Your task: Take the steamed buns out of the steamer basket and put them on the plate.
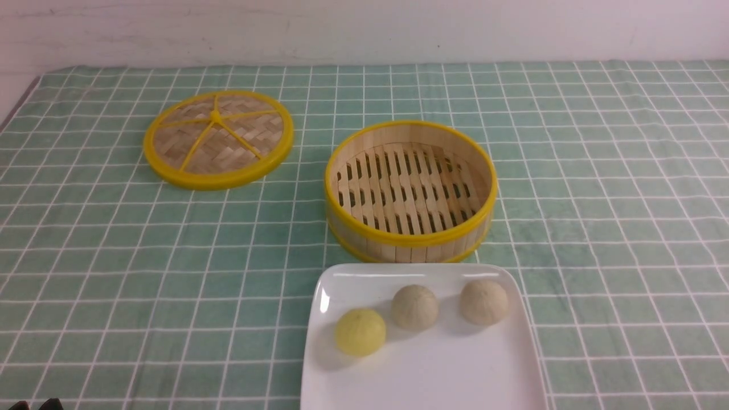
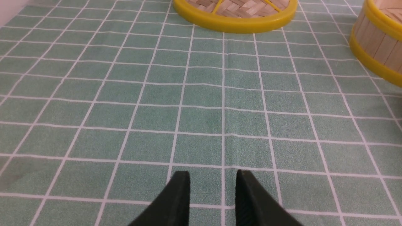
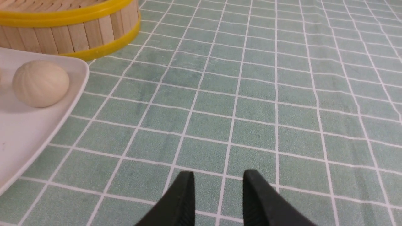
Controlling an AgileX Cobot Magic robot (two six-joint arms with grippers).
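The steamer basket stands in the middle of the table with only its slatted floor showing inside. In front of it lies the white plate. Three steamed buns sit on the plate: a pale yellow one and two beige ones. My left gripper hovers open over bare cloth, well short of the basket. My right gripper is open too, over cloth to the right of the plate. A beige bun and the basket wall show beside it. Neither gripper holds anything.
The flat woven lid with its yellow rim lies at the back left, and its edge shows in the left wrist view. A green checked cloth covers the table. A pale wall rises behind the table's far edge.
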